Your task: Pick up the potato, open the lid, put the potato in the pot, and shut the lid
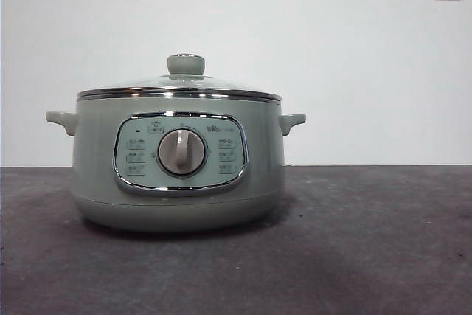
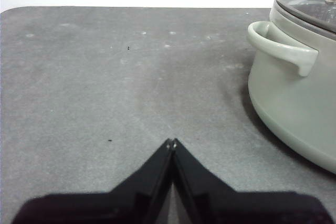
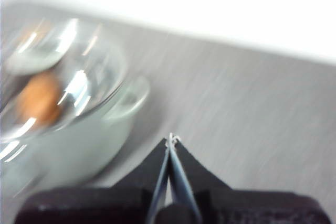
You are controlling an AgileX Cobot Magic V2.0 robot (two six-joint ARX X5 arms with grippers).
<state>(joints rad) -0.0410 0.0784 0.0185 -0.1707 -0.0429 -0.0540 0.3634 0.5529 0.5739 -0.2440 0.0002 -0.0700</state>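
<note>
Sage-green pot [image 1: 177,175] is sitting lidded on the counter [image 1: 369,241], its panel writing unreadable, potato [image 3: 39,98] showing through the glass lid [image 1: 179,86], both the left gripper [image 2: 172,142] and right gripper [image 3: 171,139] pinched together, empty.

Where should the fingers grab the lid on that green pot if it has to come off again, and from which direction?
Take the lid by its round knob, coming straight down from above. The knob stands proud at the dome's centre, narrow enough to pinch, while the glass is smooth and sloped and the chrome rim sits flush on the pot. A centred hold should probably lift it level.
</note>
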